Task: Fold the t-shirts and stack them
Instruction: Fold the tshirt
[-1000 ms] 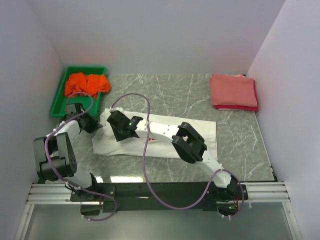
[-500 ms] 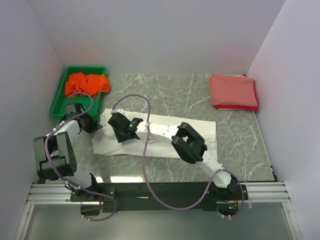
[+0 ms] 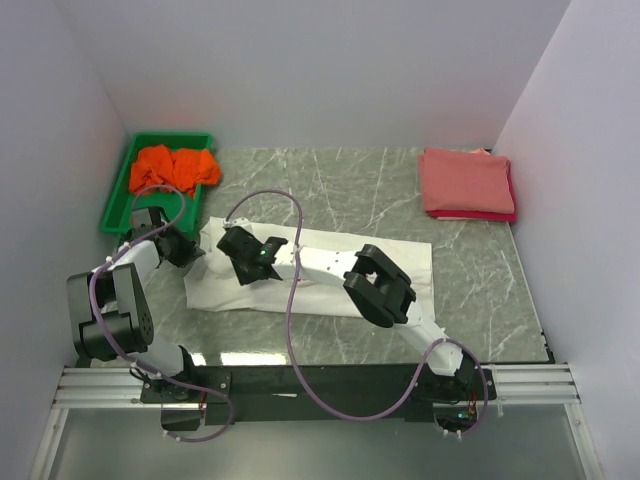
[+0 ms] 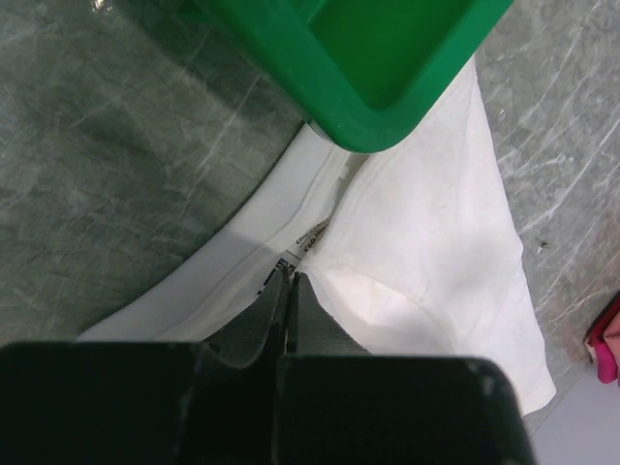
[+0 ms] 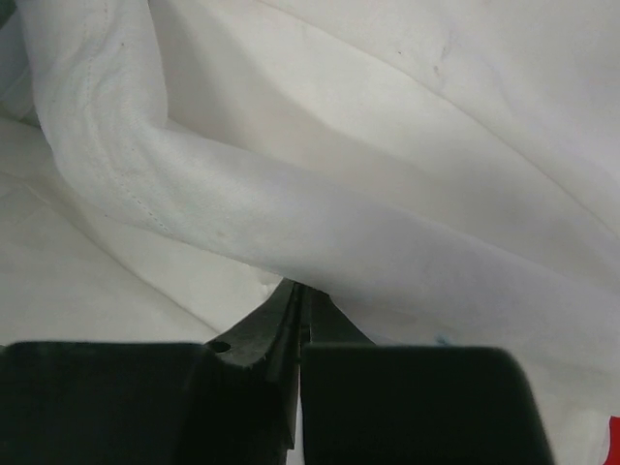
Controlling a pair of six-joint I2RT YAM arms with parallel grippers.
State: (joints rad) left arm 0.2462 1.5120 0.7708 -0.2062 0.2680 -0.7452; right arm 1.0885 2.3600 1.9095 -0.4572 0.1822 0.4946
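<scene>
Right gripper (image 5: pixel 298 291) has snapped closed, pinching a fold of the white shirt (image 3: pixel 400 262) mid-table; left gripper (image 4: pixel 291 286) clamps its collar beside the green tray (image 3: pixel 113 207), orange shirt (image 3: pixel 175 167) inside; pink stack (image 3: pixel 465 182) far right

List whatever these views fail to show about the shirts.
- Top view: the middle of the white t-shirt is hidden under the right arm.
- Top view: the shirt count in the folded stack is unclear; only a pink top and a red edge show.
- Right wrist view: a red patch is cut off by the frame corner.
- Top view: the orange cloth in the green tray is crumpled; one shirt or several, unclear.
</scene>
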